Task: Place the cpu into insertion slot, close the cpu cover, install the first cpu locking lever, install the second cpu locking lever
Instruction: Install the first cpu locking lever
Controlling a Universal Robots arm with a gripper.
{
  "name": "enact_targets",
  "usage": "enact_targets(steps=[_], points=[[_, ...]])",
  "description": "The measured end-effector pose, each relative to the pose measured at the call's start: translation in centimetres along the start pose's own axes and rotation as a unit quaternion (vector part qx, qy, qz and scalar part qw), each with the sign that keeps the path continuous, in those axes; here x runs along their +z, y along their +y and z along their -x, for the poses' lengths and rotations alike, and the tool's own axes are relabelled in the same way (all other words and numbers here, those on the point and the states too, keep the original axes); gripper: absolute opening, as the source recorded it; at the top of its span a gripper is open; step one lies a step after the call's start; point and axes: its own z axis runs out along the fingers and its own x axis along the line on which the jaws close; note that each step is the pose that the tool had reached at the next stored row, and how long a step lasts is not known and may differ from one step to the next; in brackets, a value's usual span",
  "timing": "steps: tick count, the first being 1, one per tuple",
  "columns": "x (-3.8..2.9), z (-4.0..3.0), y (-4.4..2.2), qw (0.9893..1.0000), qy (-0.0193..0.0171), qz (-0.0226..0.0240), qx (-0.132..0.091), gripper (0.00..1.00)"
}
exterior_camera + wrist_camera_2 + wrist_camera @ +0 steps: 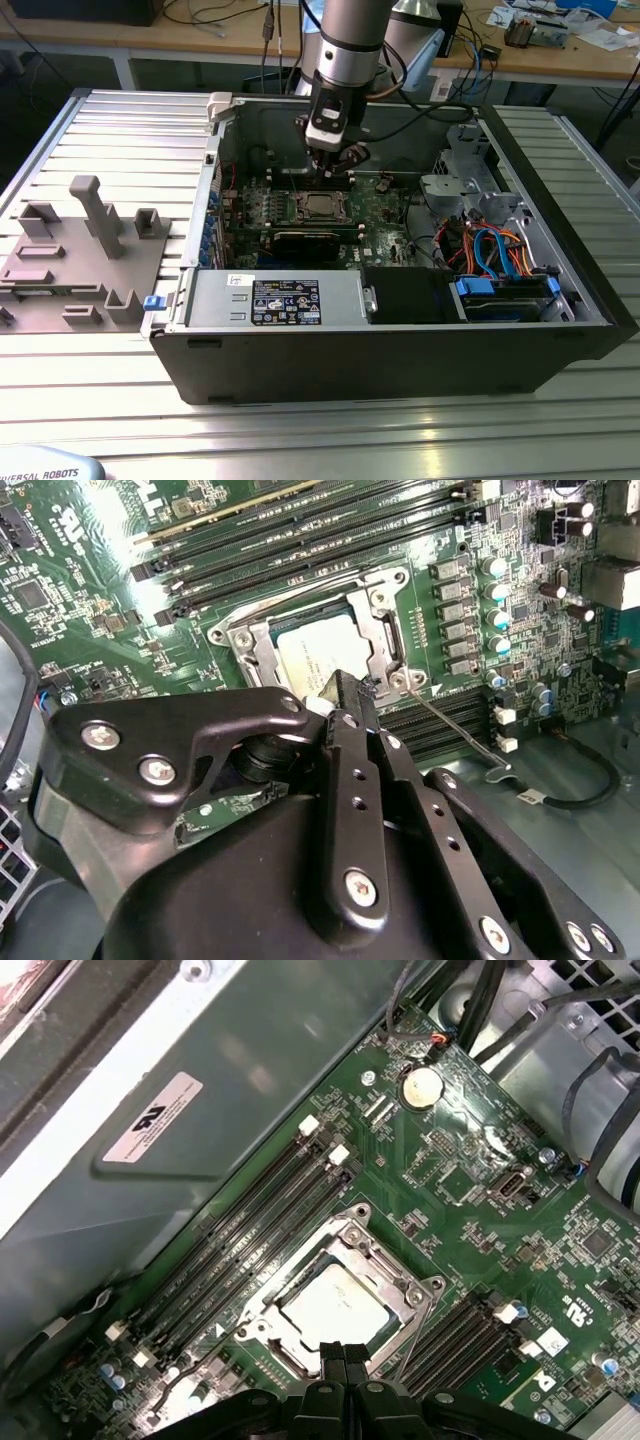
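While the arm hangs inside the open case (300, 365), the gripper (336, 1356) sits just above one edge of the cpu cover (395, 1257); its fingers (345, 688) are pressed together, holding nothing; the cpu (330, 1305) lies flat in the insertion slot (290, 1348) on the green board (385, 215), with the cover down around it; a thin wire lever (455, 730) runs out from the cover's corner.
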Motion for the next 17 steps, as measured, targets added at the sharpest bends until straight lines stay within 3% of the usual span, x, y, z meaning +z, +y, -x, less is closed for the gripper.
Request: enact_targets(steps=[17], points=[[0.00, 0.00, 0.00, 0.9995, -0.0019, -0.0013, -0.030, 0.11]])
